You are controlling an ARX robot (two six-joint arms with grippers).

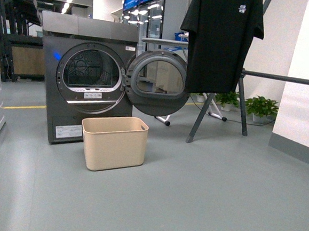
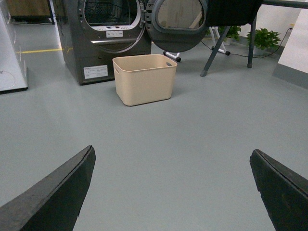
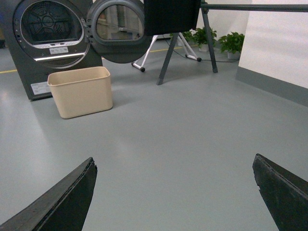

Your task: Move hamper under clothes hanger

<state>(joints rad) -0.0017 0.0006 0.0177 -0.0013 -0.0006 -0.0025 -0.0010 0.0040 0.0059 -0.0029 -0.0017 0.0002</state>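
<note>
Your left gripper (image 2: 172, 151) stands wide open, its two dark fingers (image 2: 53, 192) spread far apart over bare floor (image 2: 192, 144), with nothing between them. Your right gripper (image 3: 173, 159) is the same: jaws spread wide, fingers (image 3: 57, 202) clear of everything, nothing held. Both hang above the floor, well apart from the hamper.

The hamper (image 1: 114, 144) sits upright on the floor, just in front of the dryer (image 1: 81, 88), on the near side of the drum opening. The dryer's round door (image 1: 157, 83) is swung open to the right, and the hamper's far right corner lies near its lower edge. I cannot tell whether the hamper touches the dryer.

The hanger (image 1: 286, 79) stands to the right of the hamper and further back, and its angled legs meet the floor right of the door. A black T-shirt (image 1: 222, 35) hangs at its left end, over the legs. The hamper is left of the T-shirt and not under the bar. Potted plants (image 1: 261, 107) stand by the far wall behind the hanger.

In the wrist views you see the hamper (image 2: 144, 79) (image 3: 81, 91) ahead and the hanger legs (image 2: 214, 50) (image 3: 168, 57) beyond it to the right.
</note>
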